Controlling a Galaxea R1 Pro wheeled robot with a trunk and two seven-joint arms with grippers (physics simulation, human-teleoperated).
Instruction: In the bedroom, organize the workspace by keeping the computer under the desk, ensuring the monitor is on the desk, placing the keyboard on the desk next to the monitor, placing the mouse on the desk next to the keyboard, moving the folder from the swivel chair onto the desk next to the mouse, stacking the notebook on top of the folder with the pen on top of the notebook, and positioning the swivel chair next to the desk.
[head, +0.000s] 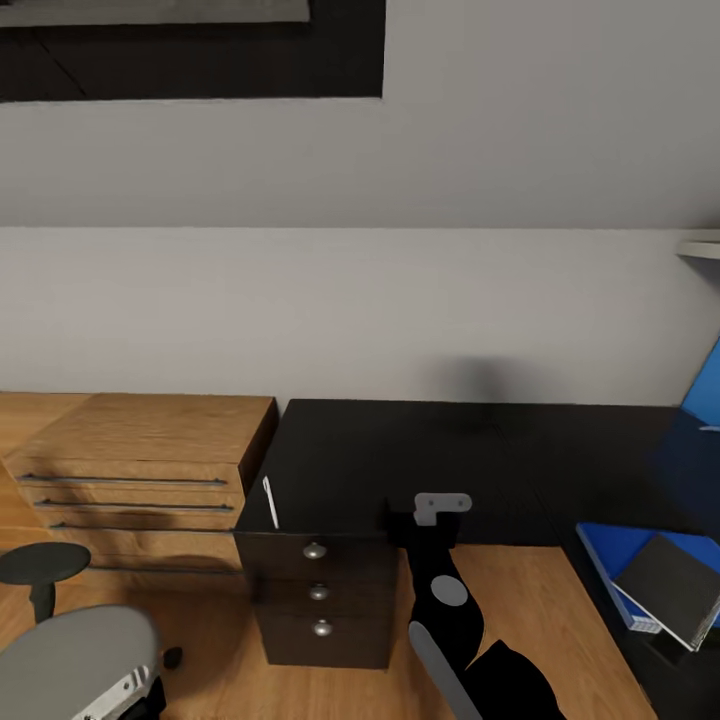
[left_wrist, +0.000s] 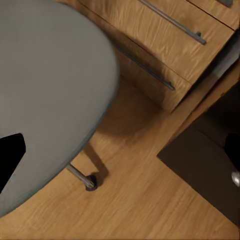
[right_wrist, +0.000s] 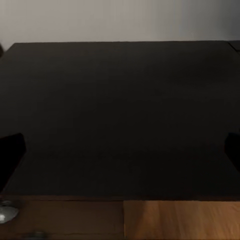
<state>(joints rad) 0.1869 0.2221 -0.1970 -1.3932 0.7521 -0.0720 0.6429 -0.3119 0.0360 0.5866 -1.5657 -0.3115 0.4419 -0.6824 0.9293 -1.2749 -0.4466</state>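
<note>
Head view: black desk (head: 400, 460) against the far wall, its three-knob drawer unit at the near left corner. A white pen (head: 270, 502) lies at the desk's left edge. At right, the blue folder (head: 625, 560) rests on the desk with the grey notebook (head: 672, 588) on top, both cut off by the frame edge. The right gripper (head: 437, 515) hovers at the desk's near edge; its fingers are apart. The swivel chair (head: 80, 655), partly cropped, stands near left beside a light-wood chest (head: 140, 455). The left gripper is open.

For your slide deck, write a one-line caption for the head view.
Black desk with a pen near its corner, a notebook on a blue folder at right, and a grey chair beside a wooden chest.
</note>
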